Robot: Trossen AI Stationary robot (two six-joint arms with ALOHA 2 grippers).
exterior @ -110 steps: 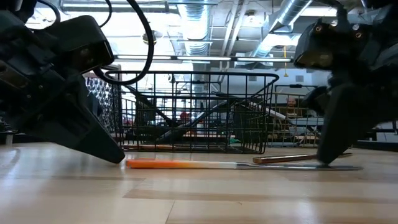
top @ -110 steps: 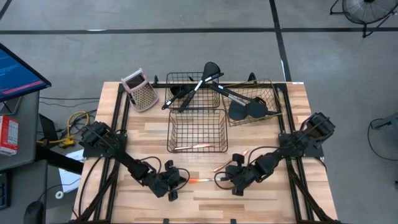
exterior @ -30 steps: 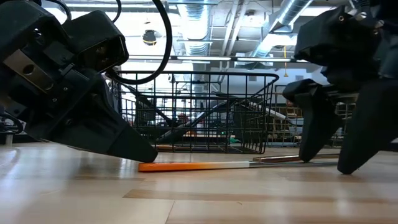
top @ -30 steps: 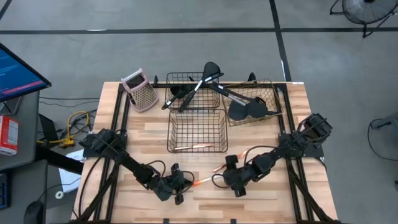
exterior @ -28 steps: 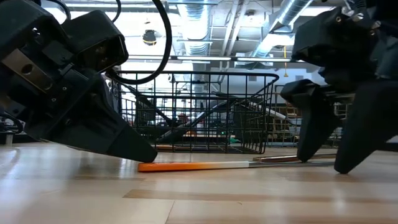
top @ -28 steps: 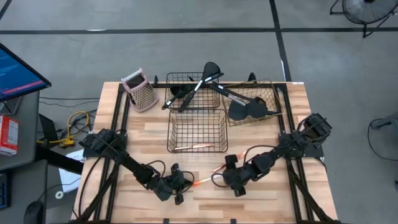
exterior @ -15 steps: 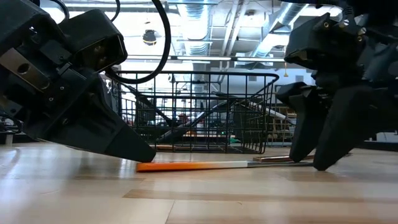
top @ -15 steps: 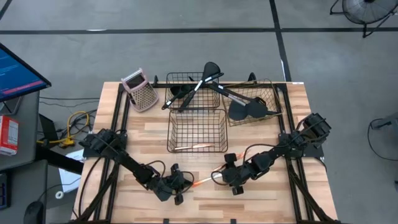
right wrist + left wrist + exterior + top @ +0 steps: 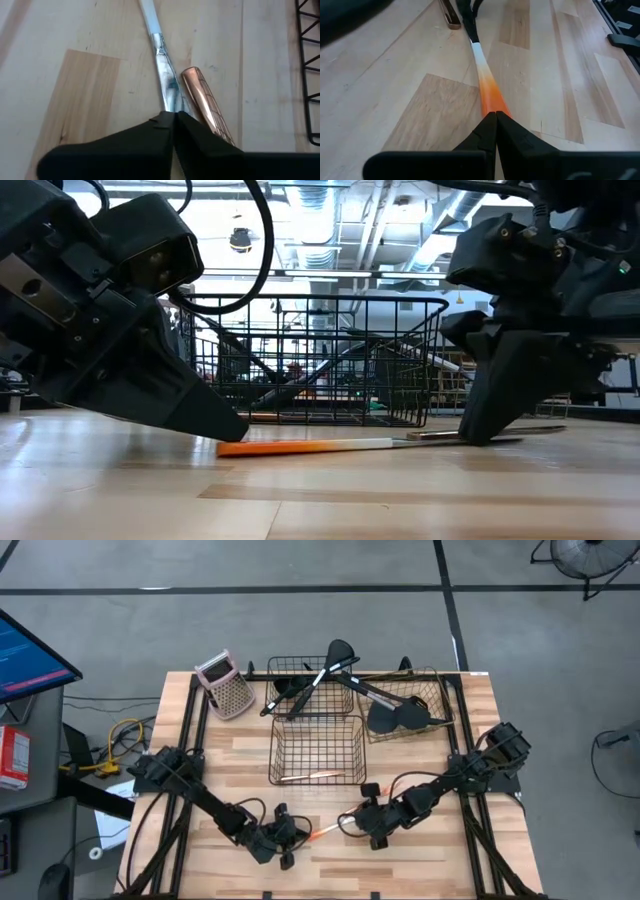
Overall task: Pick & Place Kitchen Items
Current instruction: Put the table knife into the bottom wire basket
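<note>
At the front of the wooden desk (image 9: 420,860), both arms have closed in on one thin utensil with an orange handle fading to white and a silver metal blade (image 9: 300,446). A few seconds ago the right pincer (image 9: 366,830) stood farther out along the blade end. Since then it has slid inward and now pinches the silver tip, its fingers (image 9: 150,135) shut together on the metal in the right wrist view. The left pincer (image 9: 290,840) has likewise crept up and now sits at the orange end, its two fingers (image 9: 490,130) pressed shut but not around the handle. The utensil lies flat on the desk between them, its handle end shifted slightly rightward and angled compared with before. A copper-coloured metal handle piece (image 9: 202,102) lies just beside the blade, touching or nearly touching it.

My reading is that the lift toward the black wire baskets (image 9: 316,750) has not begun, and that a shared grip at both ends, if it comes, may call for one pincer to let go first.

Both arms reach low and forward from their bases at the desk's sides, wrists tipped steeply down, pincer tips at the wood.
</note>
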